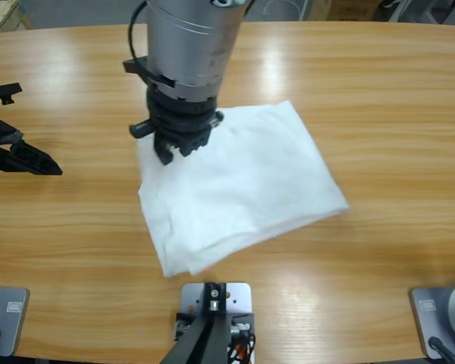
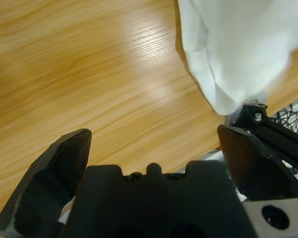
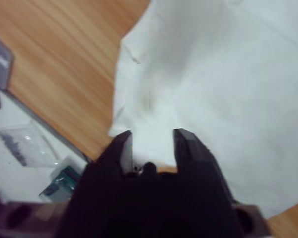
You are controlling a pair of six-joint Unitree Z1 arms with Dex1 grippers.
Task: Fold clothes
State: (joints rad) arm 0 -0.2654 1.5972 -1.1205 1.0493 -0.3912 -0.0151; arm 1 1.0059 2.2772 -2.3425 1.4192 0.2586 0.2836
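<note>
Folded white cotton T-shirt lies mid-table on the long wooden table, nearer its front edge.

My right gripper hangs over the shirt's far left corner, its black jaws a narrow gap apart with white cloth showing between them. My left gripper sits by the table's left edge, jaws spread wide, holding nothing.

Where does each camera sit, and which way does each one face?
High view: fixed above the table, looking down; shows the T-shirt, the right gripper over it, the left gripper at the edge.
Left wrist view: on the left wrist, facing along its open jaws across wood to the T-shirt's corner.
Right wrist view: on the right wrist, looking past its jaws onto the T-shirt.
All three share the T-shirt.
</note>
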